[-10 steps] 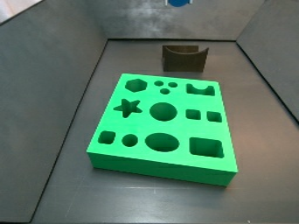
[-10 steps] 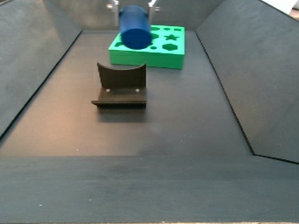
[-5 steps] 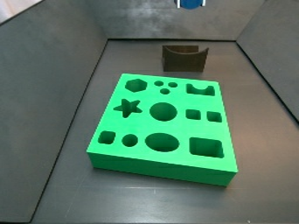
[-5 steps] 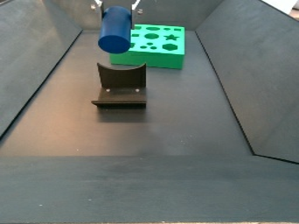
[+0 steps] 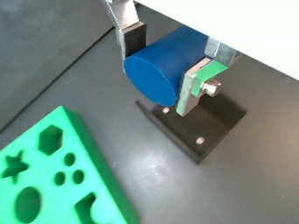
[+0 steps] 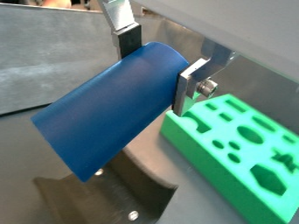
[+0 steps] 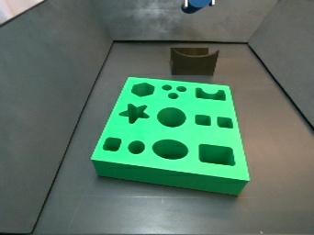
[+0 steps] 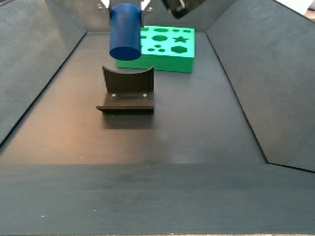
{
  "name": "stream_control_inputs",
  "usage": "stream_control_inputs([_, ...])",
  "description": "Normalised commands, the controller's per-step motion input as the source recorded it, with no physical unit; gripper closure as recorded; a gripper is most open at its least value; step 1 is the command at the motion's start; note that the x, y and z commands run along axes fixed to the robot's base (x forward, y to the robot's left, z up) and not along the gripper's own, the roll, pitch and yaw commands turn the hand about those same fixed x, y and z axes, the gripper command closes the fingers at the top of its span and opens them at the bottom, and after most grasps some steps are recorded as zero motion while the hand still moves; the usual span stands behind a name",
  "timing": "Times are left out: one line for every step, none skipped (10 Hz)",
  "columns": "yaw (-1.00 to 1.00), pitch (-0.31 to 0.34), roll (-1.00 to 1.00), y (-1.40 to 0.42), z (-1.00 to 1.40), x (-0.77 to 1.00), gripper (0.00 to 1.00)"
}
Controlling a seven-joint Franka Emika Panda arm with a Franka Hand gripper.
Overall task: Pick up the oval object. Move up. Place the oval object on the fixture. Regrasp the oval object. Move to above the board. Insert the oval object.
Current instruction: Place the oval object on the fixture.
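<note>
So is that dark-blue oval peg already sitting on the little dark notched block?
No. The end effector holds the dark-blue oval peg above the dark notched block.

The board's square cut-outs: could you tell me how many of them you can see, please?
4 on the board: two small squares near its right edge, a larger one in the near right corner, another small one in the near left corner. None hidden; the gripper stays above.

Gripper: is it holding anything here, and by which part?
Yes. The gripper holds the oval object near one end, fingers on its curved sides, above the fixture.

Both side views face the board point(image 7: 174, 136) from opposite ends; wrist views look down close.
</note>
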Motion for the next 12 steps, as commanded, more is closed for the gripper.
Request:
stream_control_inputs([-0.13, 0.096, -0.84, 0.05, -0.01, 0.07, 1.00])
stream_control_inputs([-0.13, 0.079, -0.72, 0.04, -0.01, 0.06, 1.00])
stream_control_inputs([-0.12, 0.044, -0.48, 0.04, -0.01, 0.05, 1.00])
stream_control_inputs([-0.12, 0.027, -0.31, 0.04, -0.01, 0.05, 1.00])
stream_control_inputs([-0.15, 0.281, -1.00, 0.13, -1.00, 0.12, 1.00])
stream_control_inputs([-0.15, 0.271, -1.00, 0.13, -1.00, 0.12, 1.00])
stream_control_inputs([-0.21, 0.256, -0.91, 0.14, -1.00, 0.14, 1.00])
stream_control_inputs([-0.22, 0.230, -0.81, 0.13, -1.00, 0.15, 1.00])
stream_control_inputs([-0.25, 0.124, -0.53, 0.14, -1.00, 0.15, 1.00])
stream_control_inputs([-0.26, 0.083, -0.42, 0.14, -1.00, 0.16, 1.00])
stream_control_inputs([-0.23, 0.017, -0.24, 0.13, -1.00, 0.17, 1.00])
stream_control_inputs([-0.21, -0.021, -0.18, 0.13, -0.97, 0.16, 1.00])
